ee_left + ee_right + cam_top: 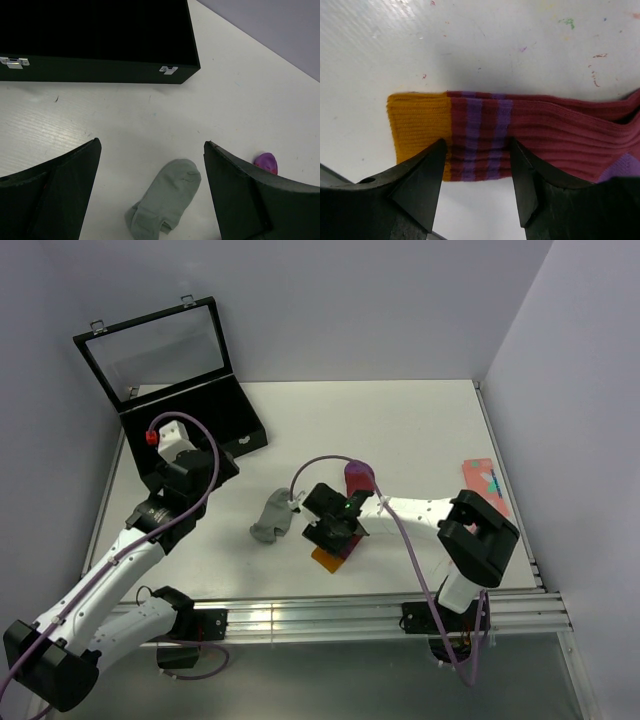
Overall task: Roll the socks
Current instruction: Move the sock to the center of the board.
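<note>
— How does the right gripper (477, 150) stand?

— Its jaws are apart, pointing down over the magenta-red sock (545, 130). The black fingers (420, 175) sit on the sock's near edge, one on each side of two purple stripes. The fabric between them lies flat and is not pinched.

— What is the sock like?

— It is ribbed knit, long and flattened, with a square orange end just past the stripes. A purple patch shows farther along its length.

— Where is it, going by the black case (195, 425)?

— It is well off the case's right end, on the white table (400, 420). The grey ankle sock (272, 517) lies between it and the case.

— And the grey one?

— It is short, soft and plain, with a rounded toe and a folded, rumpled cuff. It lies near the case's right corner, apart from the red sock, and neither gripper touches it.

— And the left gripper (151, 145)?

— It is spread wide and holds nothing. It hangs just in front of the case's long side, above bare table, with the grey sock below and between its fingers.

— What about the case itself?

— It is a shallow, hard, rectangular box with small metal latches (169, 70). Its clear-paned lid (160, 345) is tipped up and open.

— Anything else?

— A salmon-pink sock (485, 485) lies flat at the table's edge, farthest from the case.
</note>
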